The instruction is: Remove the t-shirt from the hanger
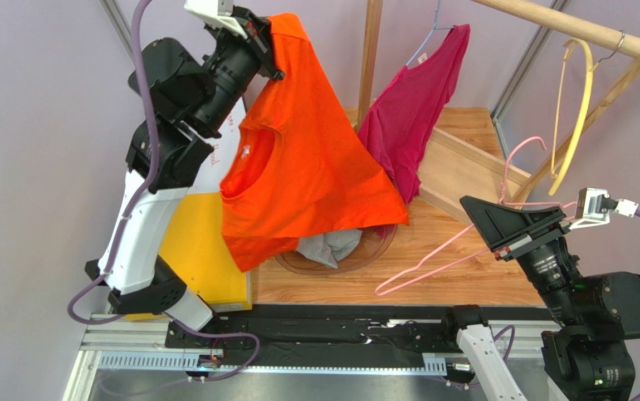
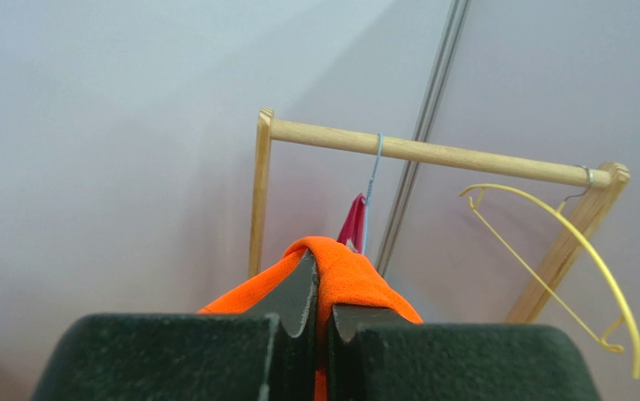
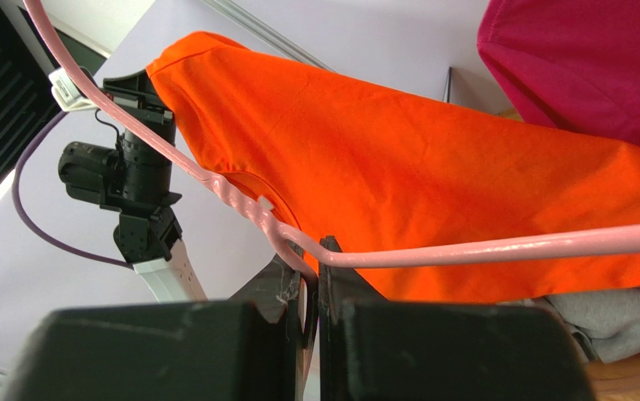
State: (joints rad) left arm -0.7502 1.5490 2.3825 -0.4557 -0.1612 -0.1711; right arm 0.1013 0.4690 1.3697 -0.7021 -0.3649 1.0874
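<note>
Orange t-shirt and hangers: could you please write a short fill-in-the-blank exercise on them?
The left hand is shut on the ______ t-shirt.
The hanger in the right hand is ______.
The bare hanger on the wooden rail is ______.
Missing words: orange; pink; yellow.

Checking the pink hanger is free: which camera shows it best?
Top external: the pink hanger shows almost whole, outside the orange shirt. Right wrist shows only its neck and one bar; left wrist shows none.
</note>
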